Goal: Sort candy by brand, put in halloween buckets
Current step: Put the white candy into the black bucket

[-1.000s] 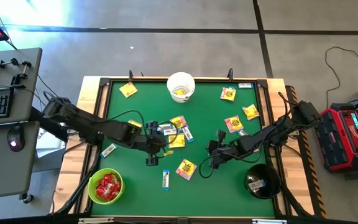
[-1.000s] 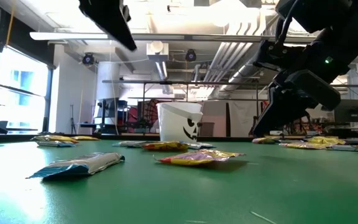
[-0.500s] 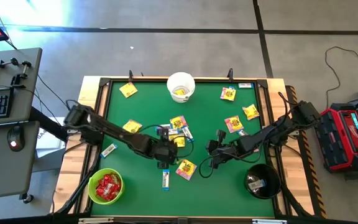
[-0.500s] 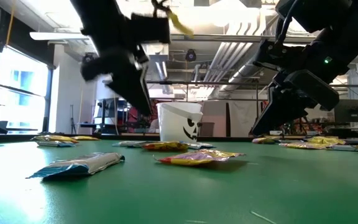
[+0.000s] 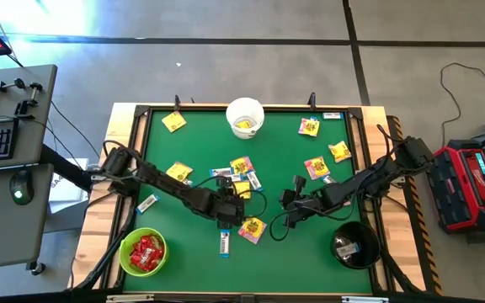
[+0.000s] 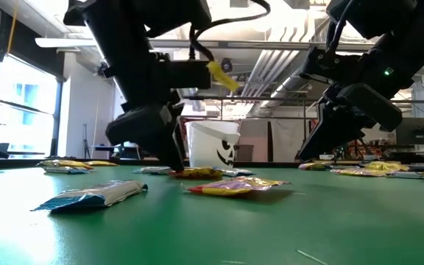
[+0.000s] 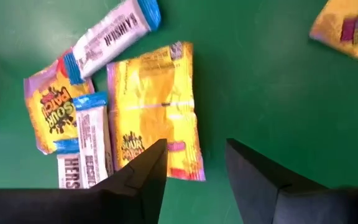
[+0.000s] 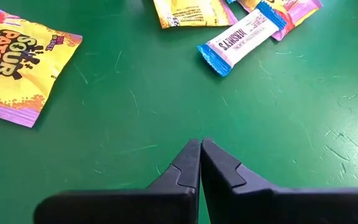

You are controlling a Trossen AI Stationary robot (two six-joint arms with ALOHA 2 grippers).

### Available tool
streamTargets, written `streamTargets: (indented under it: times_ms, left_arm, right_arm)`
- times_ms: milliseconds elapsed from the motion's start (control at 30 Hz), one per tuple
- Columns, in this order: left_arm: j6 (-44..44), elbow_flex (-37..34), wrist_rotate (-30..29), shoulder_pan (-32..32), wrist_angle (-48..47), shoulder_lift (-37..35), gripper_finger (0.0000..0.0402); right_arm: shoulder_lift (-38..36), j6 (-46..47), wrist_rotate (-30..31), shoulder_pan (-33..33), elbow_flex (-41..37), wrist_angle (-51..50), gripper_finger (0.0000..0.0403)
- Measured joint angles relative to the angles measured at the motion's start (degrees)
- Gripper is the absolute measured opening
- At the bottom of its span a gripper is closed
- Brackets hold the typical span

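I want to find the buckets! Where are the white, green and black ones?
white bucket (image 5: 245, 117), high view, on its rim.
green bucket (image 5: 125, 251), high view, on its rim.
black bucket (image 5: 369, 240), high view, on its rim.

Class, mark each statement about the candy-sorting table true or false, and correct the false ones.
1. The lime green bucket holds red packets. True.
2. The left pincer is shut on a white-and-blue bar. False: it is open and empty, above a yellow Sour Patch packet.
3. The right pincer is shut and holds nothing. True.
4. The white bucket stands at the table's near edge beside the green one. False: it stands at the far edge, in the middle.
5. The black bucket stands in the near right corner. True.
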Motion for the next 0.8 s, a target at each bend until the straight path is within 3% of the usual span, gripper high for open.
streamTargets:
  times_ms: [667,800]
  left_arm:
    - [0.22,0.07,-4.22,1.97,2.71,3.13,0.0132]
    - [0.22,0.11,-2.71,3.06,2.79,3.28,0.0108]
  right_arm:
    - [0.04,0.01,0.07,0.02,0.03,-0.42,0.0002]
    - [0.04,0.01,0.07,0.01,0.03,-0.44,0.0002]
